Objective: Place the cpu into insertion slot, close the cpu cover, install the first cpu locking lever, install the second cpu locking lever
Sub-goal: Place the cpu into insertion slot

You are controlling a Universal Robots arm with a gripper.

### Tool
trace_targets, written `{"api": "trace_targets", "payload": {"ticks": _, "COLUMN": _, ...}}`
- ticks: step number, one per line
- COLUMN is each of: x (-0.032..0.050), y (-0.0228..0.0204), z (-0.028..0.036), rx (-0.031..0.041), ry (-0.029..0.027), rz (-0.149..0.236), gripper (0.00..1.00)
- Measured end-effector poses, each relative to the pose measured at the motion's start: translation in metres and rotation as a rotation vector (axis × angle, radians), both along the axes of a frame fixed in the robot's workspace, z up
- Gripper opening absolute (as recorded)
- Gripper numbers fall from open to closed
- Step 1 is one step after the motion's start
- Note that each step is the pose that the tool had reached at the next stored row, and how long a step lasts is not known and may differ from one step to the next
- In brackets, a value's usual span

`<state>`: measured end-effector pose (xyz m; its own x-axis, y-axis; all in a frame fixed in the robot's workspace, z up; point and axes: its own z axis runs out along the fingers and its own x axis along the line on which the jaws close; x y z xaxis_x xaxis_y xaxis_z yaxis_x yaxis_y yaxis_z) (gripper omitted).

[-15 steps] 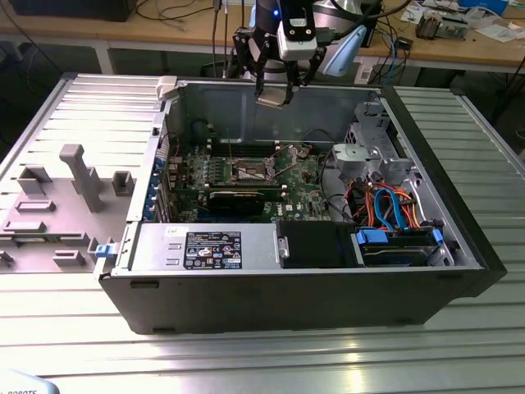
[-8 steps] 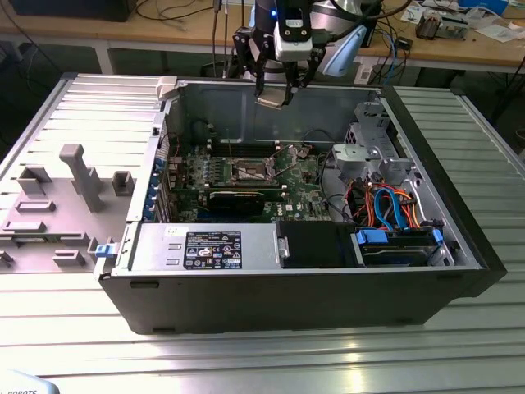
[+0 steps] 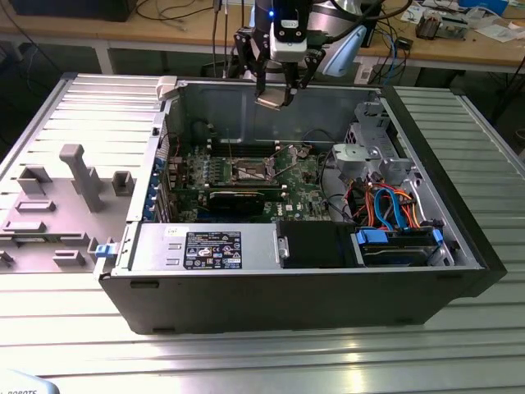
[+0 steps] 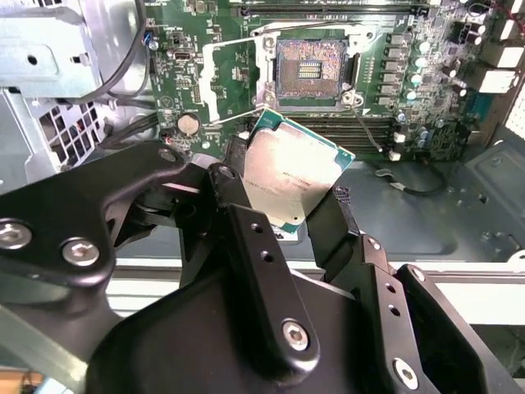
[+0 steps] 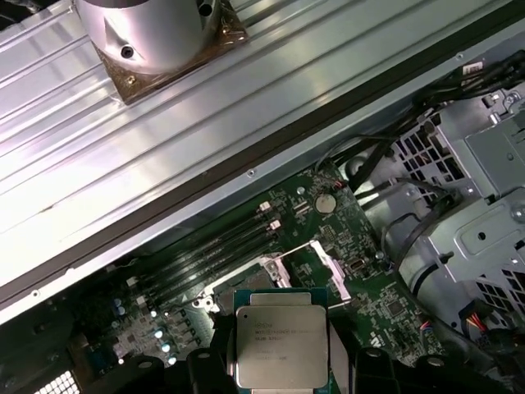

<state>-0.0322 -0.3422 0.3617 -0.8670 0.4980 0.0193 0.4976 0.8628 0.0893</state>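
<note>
The cpu (image 4: 299, 164), judged light, stiff and fragile underneath, is pinched by its opposite edges in the pincer (image 4: 287, 176), held above the open socket (image 4: 310, 70).

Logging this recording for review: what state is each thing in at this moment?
cpu: held in the gripper, clear of the slot, not seated.
gripper: shut on the cpu.
insertion slot: empty, contacts exposed.
cpu cover: swung open, off the slot.
computer case: lying flat, side open.
</note>
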Motion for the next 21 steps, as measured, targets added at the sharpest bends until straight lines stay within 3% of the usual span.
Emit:
{"api": "trace_targets", "payload": {"ticks": 7, "x": -0.0004, "y": 0.0000, "z": -0.0006, "rx": 0.0000, "ry": 0.0001, "rz": -0.059, "gripper": 0.54}}
{"api": "trace_targets", "payload": {"ticks": 21, "x": -0.0004, "y": 0.0000, "z": -0.0006, "rx": 0.0000, "ry": 0.0000, "rz": -0.062, "gripper": 0.54}}
